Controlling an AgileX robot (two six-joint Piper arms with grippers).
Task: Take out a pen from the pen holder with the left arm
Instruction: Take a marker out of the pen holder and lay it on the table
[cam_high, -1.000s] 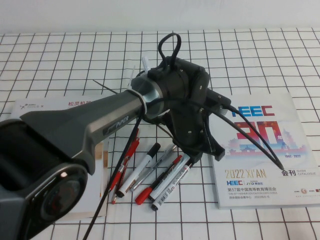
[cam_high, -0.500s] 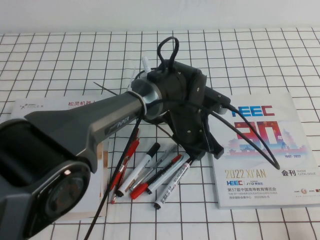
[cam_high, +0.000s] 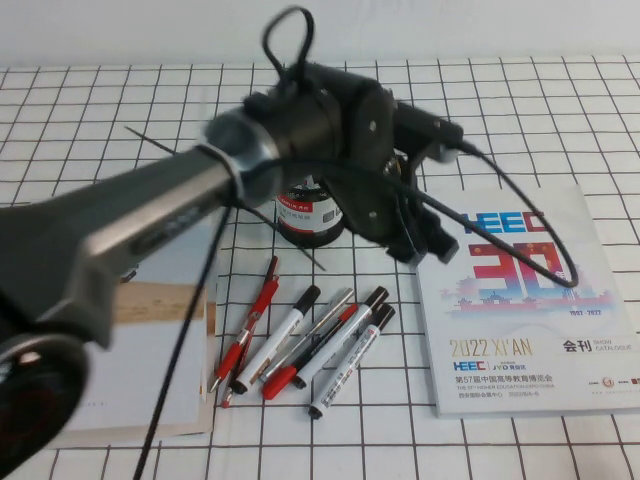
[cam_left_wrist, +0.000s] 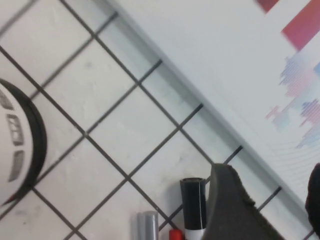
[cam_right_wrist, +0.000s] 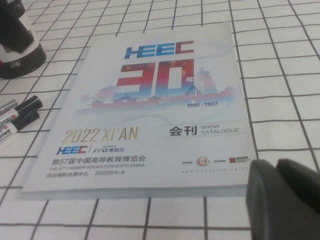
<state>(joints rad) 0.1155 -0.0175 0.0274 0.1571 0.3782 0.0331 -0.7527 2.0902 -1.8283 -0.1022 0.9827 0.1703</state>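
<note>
**Counter**: white surface with a black grid.

**Pen holder**: a dark round pot with a white and red label. It stands upright near the middle of the counter. The left arm hides its top, so its contents cannot be told.

**Pens**: seven lie flat on the counter on the robot's side of the holder. They sit side by side, slanted, and clear of the holder. A red pen lies at the left end and a white marker with a black cap at the right end.

**Left tool**: hangs low over the counter between the holder and the catalogue, just beyond the pens' caps. The wrist view shows its fingers spread apart with nothing between them.

**Right tool**: sits above the counter, beside the catalogue's near right corner. Whether it is open or closed cannot be told.

**Catalogue**: a white show catalogue that lies flat to the right of the pens.

**Booklet**: lies flat to the left of the pens, partly under the left arm.
</note>
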